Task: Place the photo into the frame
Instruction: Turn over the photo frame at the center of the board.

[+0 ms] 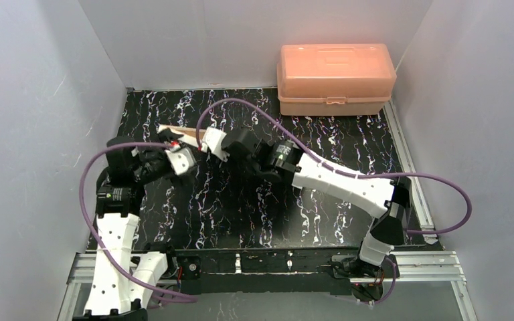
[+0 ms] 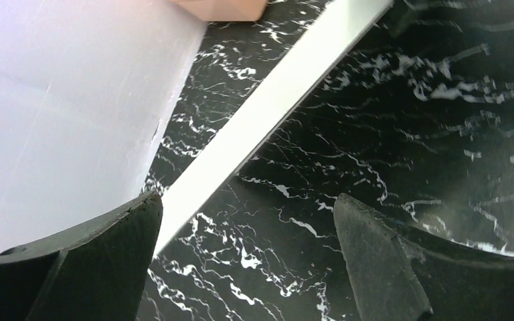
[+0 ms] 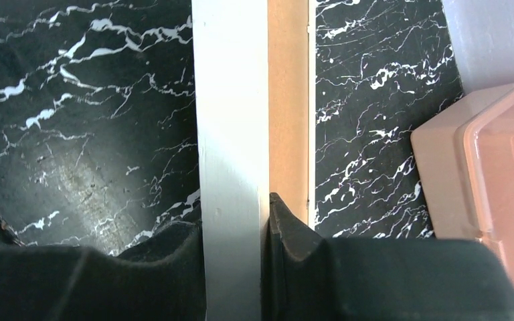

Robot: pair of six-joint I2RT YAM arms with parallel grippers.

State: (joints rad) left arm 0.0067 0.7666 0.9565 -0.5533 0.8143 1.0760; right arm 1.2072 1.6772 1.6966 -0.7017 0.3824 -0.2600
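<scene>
Currently, you will find the frame over the far-left part of the counter, a short way in from the far edge and well apart from the near edge where the arm bases are bolted. From overhead it shows only as a narrow light-wood sliver running between the two wrists, so you see it close to edge-on. Whether its lower side touches the counter cannot be told.

Check the right pincer first. It is closed on one white bar of the frame: one finger presses the white face from the left, and the other finger sits against the light-brown wood band on the right of that bar. The bar runs straight away from the pincer in the right wrist view.

Check the left pincer next. Its fingers stand wide apart and grip nothing. In the left wrist view a white bar of the frame crosses diagonally beyond them, its lower end passing just beside the left finger; contact there cannot be confirmed.

Note the translucent orange lidded box in the far-right corner of the counter, against the back wall and apart from both arms. The pale side wall borders the counter on the left.
</scene>
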